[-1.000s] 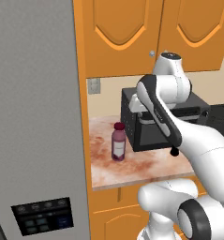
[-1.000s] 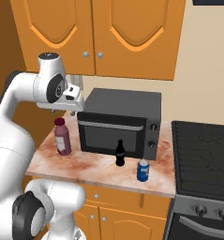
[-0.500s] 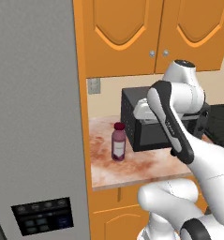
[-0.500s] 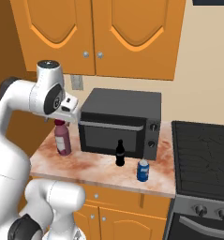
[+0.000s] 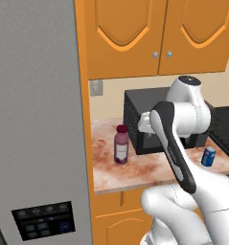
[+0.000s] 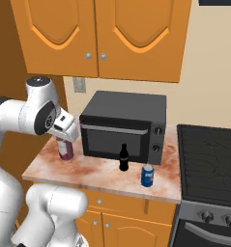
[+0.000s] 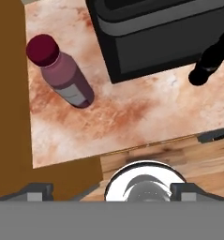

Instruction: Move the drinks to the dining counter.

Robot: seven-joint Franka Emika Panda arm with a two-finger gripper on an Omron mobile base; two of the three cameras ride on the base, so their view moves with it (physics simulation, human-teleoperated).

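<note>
Here, a black microwave (image 6: 124, 126) sits on the marbled worktop (image 6: 102, 172). Left of it stands the purple bottle (image 5: 121, 144), upright, long axis vertical, red cap up. The blue can (image 6: 147, 175) stands upright before the microwave's right end. The gripper (image 7: 111, 190) hovers empty, jaws spread wide.

The reddish marbled worktop (image 6: 102, 174) carries a black microwave (image 6: 124, 126) (at the back), a maroon red-capped bottle (image 5: 121, 144) near its left edge, a small black bottle (image 6: 123, 157) and a blue can (image 6: 147, 175) toward the front edge.
</note>
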